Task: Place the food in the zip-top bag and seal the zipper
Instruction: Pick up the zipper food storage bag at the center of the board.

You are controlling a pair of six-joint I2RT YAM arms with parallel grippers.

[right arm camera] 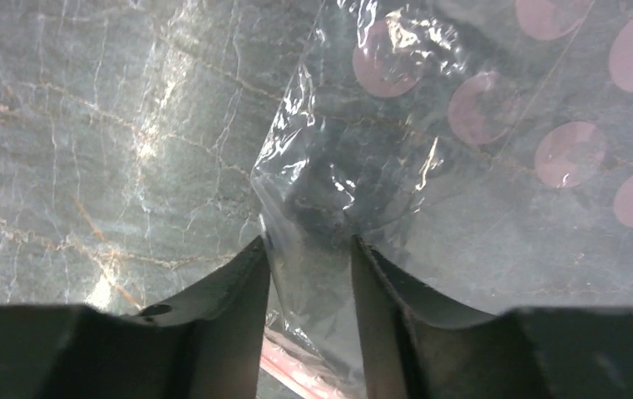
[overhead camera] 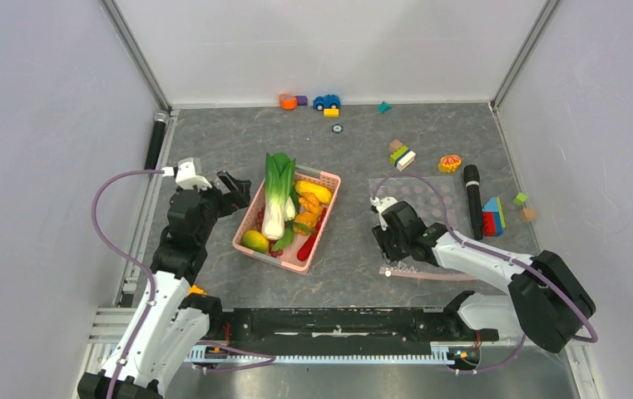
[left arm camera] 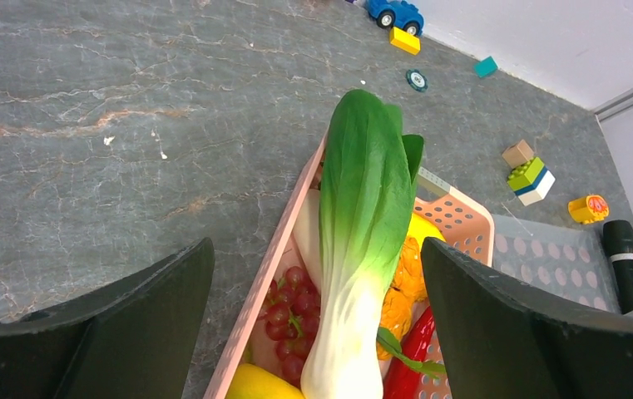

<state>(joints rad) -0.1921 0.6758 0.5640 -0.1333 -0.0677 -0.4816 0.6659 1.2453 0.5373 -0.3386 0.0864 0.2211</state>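
The pink slotted basket point(overhead camera: 300, 264) holds the food: a bok choy point(overhead camera: 277, 195), a mango point(overhead camera: 254, 241), orange and yellow pieces point(overhead camera: 313, 199) and a red chili point(overhead camera: 309, 245). My left gripper point(overhead camera: 236, 189) is wide open and empty, just above the basket's left rim point(left arm camera: 271, 274), with the bok choy point(left arm camera: 363, 224) below its gap point(left arm camera: 317, 249). The clear dotted zip-top bag point(overhead camera: 429, 208) lies flat to the right. Its pinkish zipper point(overhead camera: 437, 275) runs along the near edge. My right gripper point(overhead camera: 388, 258) is at the bag's near-left corner. Its jaws point(right arm camera: 310, 245) stand a narrow gap apart, with crinkled bag film point(right arm camera: 504, 208) between them.
Small toys lie at the back and right: a blue car point(overhead camera: 326, 101), stacked blocks point(overhead camera: 402, 155), an orange piece point(overhead camera: 450, 163), a black cylinder point(overhead camera: 472, 189) and a red-blue block point(overhead camera: 493, 218). Another black cylinder point(overhead camera: 155, 141) lies by the left wall. Walls close in three sides.
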